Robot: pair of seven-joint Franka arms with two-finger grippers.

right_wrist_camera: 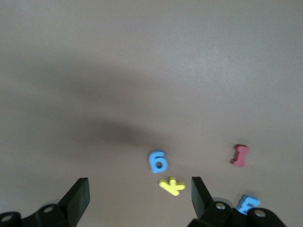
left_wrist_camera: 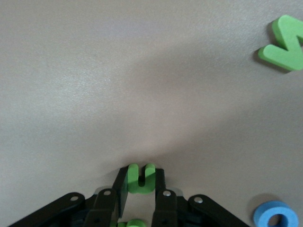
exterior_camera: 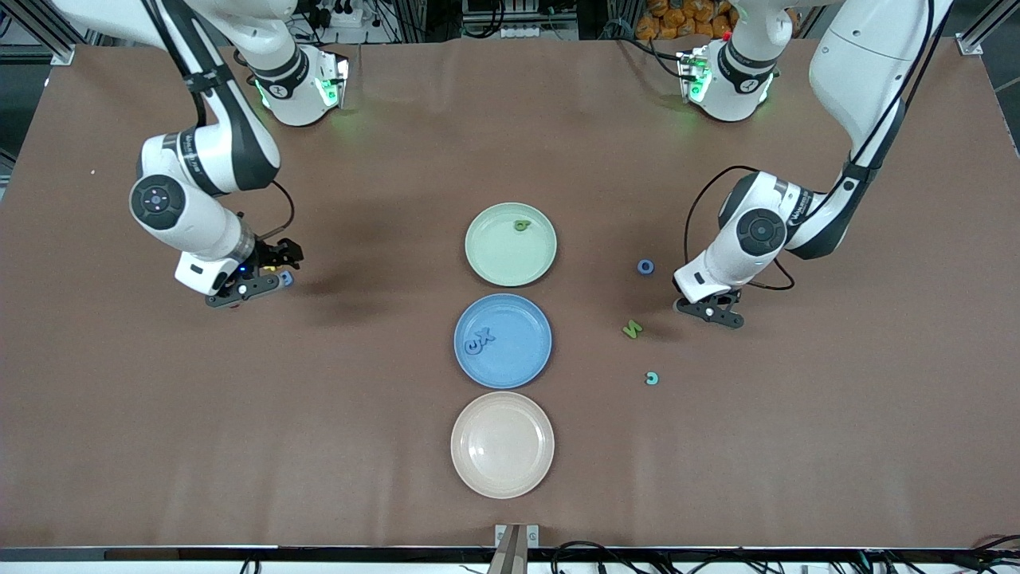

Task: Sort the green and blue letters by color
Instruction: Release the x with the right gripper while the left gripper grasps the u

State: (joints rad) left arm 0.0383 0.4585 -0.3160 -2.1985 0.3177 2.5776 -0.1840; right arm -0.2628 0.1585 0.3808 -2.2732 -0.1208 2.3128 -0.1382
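Low over the table [exterior_camera: 319,446], at the green plate's [exterior_camera: 478,263] four o'clock, left tool [left_wrist_camera: 141,189] pinches a green letter [left_wrist_camera: 141,178] for sorting, while right tool [right_wrist_camera: 140,198] gapes above blue 6 [right_wrist_camera: 157,161].

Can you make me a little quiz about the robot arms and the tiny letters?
1. True or false: the left gripper is shut on a green letter.
2. Which plate holds two blue letters? A green plate, B blue plate, C beige plate.
3. What colour is the 6 below the open right gripper?

Key: 1 true; 2 B; 3 blue.
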